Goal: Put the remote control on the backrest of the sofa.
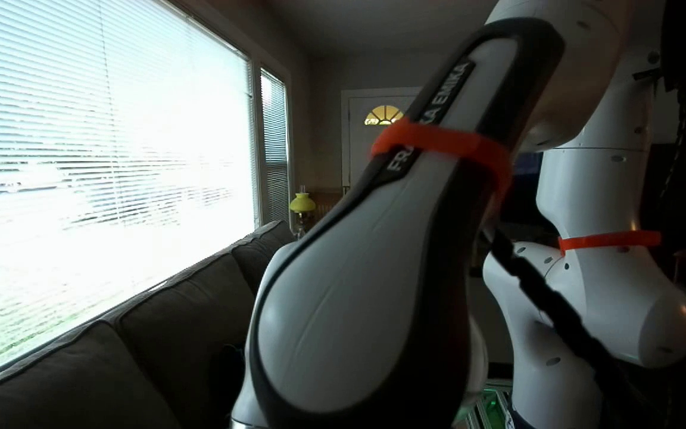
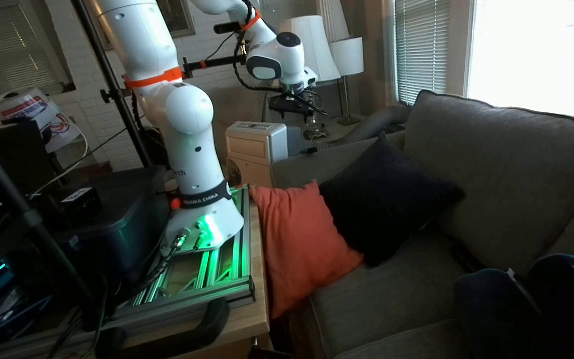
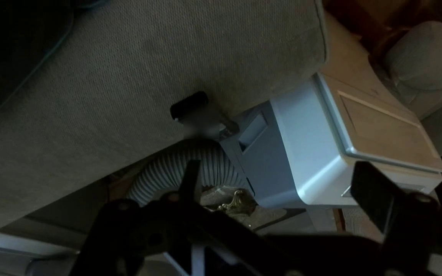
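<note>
The end effector [image 3: 278, 166] hangs in the air, its two fingers [image 3: 189, 182] wide apart; between them the wrist view shows parts of a pale box [image 3: 382, 122] and a ribbed hose [image 3: 221, 165]. Two dark things could be the remote, and it cannot be told which. A short black bar [image 3: 189, 104] rests on the armrest [image 3: 129, 69] of the sofa [image 2: 361, 319], near the edge, apart from the fingers, with a blurred grey patch [image 3: 202, 124] adjoining it. In an exterior view, a slim dark strip [image 2: 468, 258] lies where the seat [image 2: 401, 289] meets the backrest [image 2: 506, 169], just beside a dark bundle [image 2: 541, 309]. There, an orange cushion [image 2: 307, 244] and a black cushion [image 2: 381, 199] stand tilted side by side, touching, at the armrest end. The robot's base [image 2: 222, 224] stands in a metal frame [image 2: 217, 293] on the counter [image 2: 247, 316], next to the orange cushion. In an exterior view, the robot arm [image 1: 349, 286] covers part of the backrest, beneath a bright window [image 1: 111, 149].
</note>
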